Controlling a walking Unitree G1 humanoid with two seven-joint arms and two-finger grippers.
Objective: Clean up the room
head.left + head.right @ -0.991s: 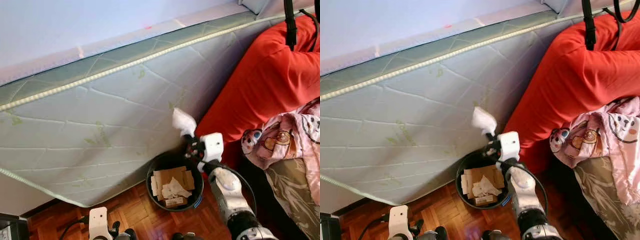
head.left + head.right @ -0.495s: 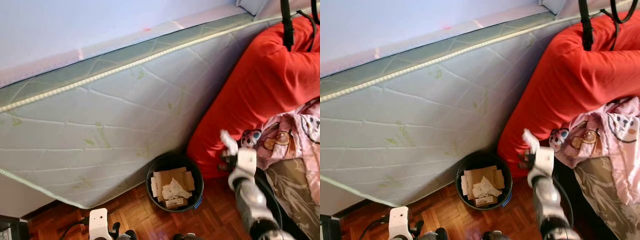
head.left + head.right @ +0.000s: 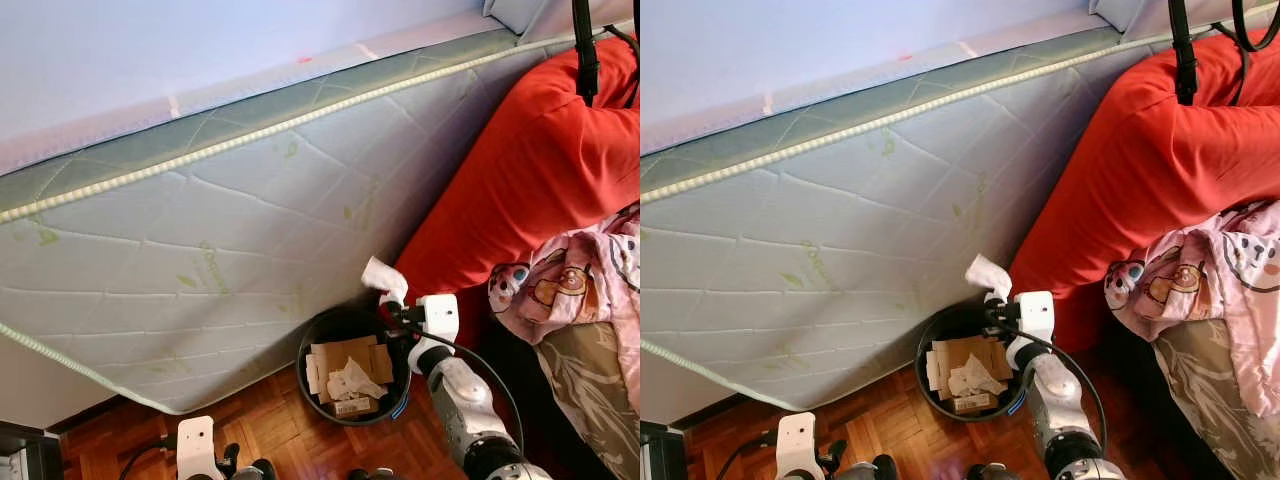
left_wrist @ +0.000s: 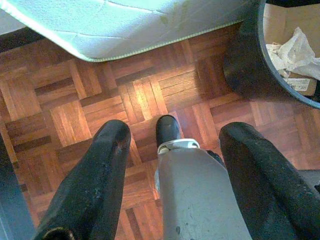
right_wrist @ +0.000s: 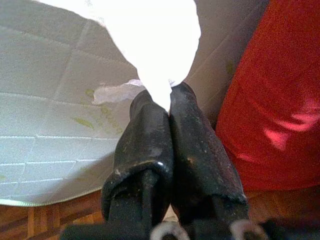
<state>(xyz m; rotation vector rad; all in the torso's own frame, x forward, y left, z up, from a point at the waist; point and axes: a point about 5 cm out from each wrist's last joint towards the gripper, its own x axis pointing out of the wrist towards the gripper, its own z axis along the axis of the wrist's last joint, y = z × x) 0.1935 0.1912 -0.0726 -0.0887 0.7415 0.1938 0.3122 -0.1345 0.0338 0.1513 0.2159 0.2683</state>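
Your right gripper point(image 3: 989, 300) has its fingers pinched tight on a crumpled white tissue point(image 3: 987, 275), holding it just above the far rim of the black bin point(image 3: 308, 352), close to the leaning mattress point(image 3: 200, 260). The tissue sits near the rim's edge, not over the middle, so releasing here risks it drifting onto the parquet floor point(image 4: 100, 100) behind. Your left gripper point(image 4: 175, 165) hangs spread open and empty over the floor.
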